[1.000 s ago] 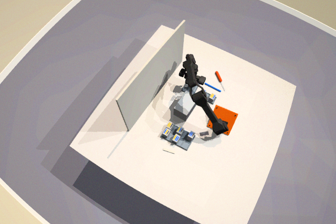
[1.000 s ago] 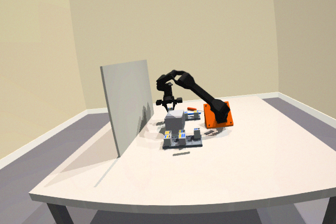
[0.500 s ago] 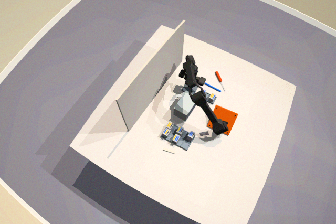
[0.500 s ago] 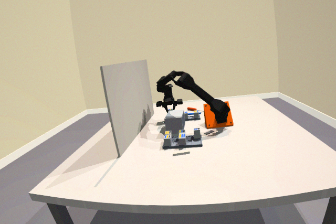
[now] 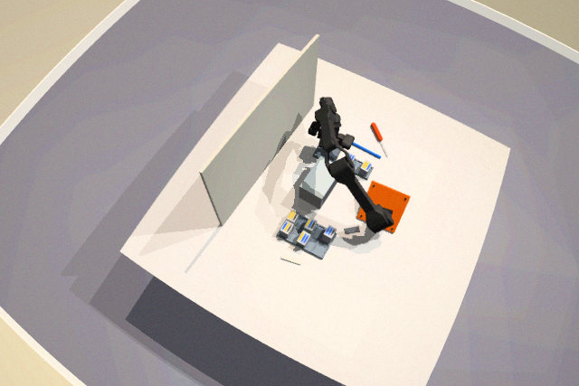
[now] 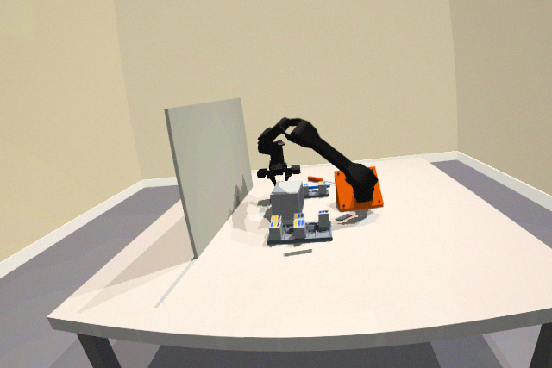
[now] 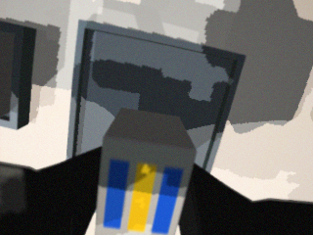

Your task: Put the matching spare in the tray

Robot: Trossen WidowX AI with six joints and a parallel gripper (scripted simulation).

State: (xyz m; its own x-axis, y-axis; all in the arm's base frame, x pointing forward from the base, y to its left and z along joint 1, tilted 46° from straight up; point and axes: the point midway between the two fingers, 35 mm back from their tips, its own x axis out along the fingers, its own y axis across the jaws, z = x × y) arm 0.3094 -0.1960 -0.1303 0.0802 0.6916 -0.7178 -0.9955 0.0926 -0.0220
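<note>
My gripper (image 6: 279,180) (image 7: 144,157) is shut on a grey block (image 7: 111,215) with blue, yellow and blue stripes on its top face. The block is upright between the fingers and overlaps the near part of the grey tray (image 7: 79,73) in the wrist view; whether it touches the tray floor cannot be told. In the exterior view a large grey box (image 6: 287,200) hides the block and tray. Several striped spares, one of them a grey block (image 5: 304,238) (image 6: 298,227), stand in a dark rack (image 5: 322,253) (image 6: 307,240). The held block's printed code reads blue, yellow, blue.
A tall grey panel (image 5: 261,129) (image 6: 207,163) stands left of the arm. Right of the tray are a holder with striped units (image 5: 365,167) (image 6: 322,188), a blue bar (image 5: 366,150) and a red screwdriver (image 5: 376,132) (image 6: 314,178). The orange plate (image 5: 397,199) (image 6: 343,190) is by the arm's base.
</note>
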